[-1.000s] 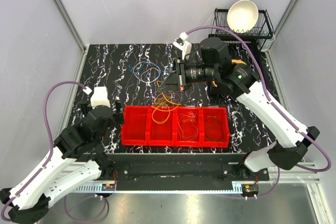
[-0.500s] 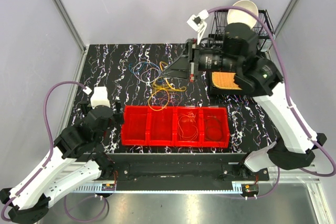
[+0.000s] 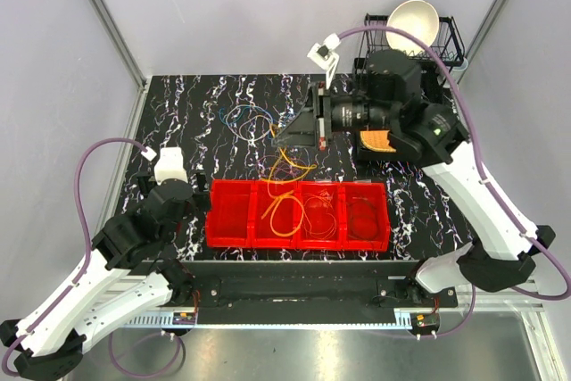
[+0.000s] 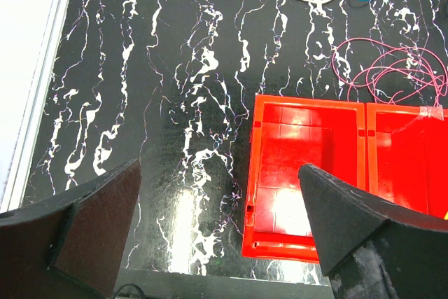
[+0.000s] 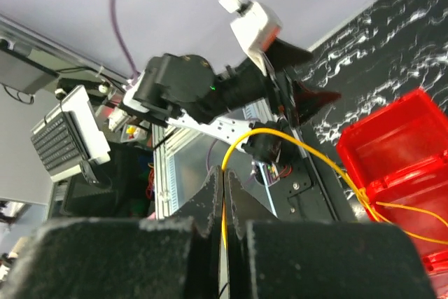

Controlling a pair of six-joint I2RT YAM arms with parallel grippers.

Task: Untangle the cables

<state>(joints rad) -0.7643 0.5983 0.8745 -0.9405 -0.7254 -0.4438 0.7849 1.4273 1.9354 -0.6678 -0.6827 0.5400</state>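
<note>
Overhead, the right gripper pinches a yellow cable above the red tray; the left gripper gapes wide.

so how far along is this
A maroon cable and a thin cable lie in the red tray's right compartments. The right gripper is shut on an orange cable hanging into the next compartment. A blue and white tangle is left on the table; the left gripper is open.

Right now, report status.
Left tool open, empty. Right tool shut on thin yellow cable, draped into red divided plastic tray. Other loose wires behind tray.
</note>
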